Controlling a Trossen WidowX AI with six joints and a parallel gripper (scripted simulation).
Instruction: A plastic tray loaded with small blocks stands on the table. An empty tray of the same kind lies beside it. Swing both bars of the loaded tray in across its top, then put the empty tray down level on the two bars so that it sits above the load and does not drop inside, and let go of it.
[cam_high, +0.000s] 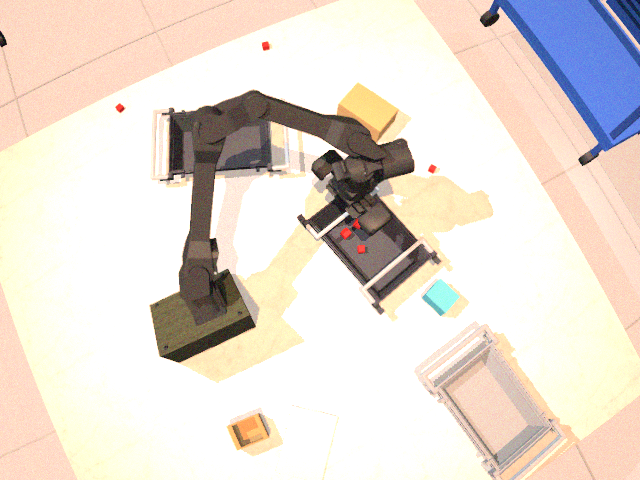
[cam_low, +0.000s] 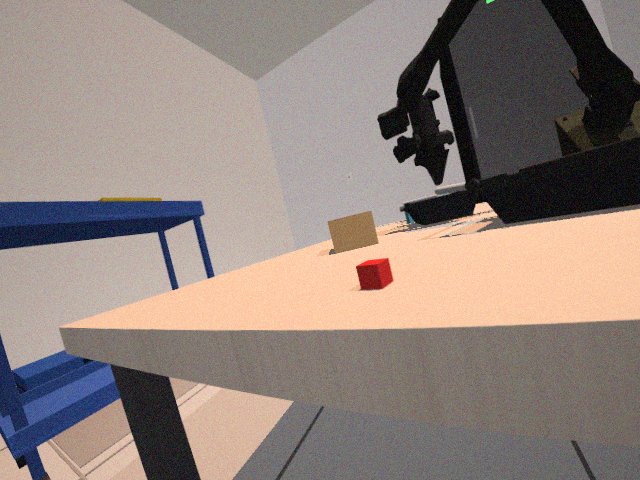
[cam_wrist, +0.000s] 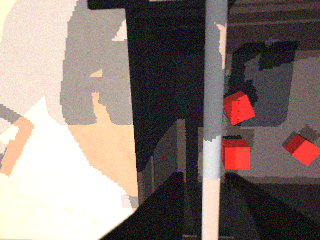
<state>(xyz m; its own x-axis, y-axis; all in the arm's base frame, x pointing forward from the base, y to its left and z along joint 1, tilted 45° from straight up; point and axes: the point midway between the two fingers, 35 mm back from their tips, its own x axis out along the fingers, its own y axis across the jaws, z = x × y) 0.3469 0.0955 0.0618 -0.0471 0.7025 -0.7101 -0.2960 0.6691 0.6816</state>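
The loaded dark tray holds three red blocks. Its lower-right bar lies across the top, inside that end. Its upper-left bar is over the tray's opening, inside the other end; whether it rests fully down is unclear. My gripper points down there, partly open, its fingertips on either side of this bar with gaps. The empty dark tray stands at upper left, its bars out over its ends.
A tan box stands behind the arm's wrist. A teal block is near the loaded tray's lower end. A grey tray and a small orange box stand farther off. Loose red cubes lie around.
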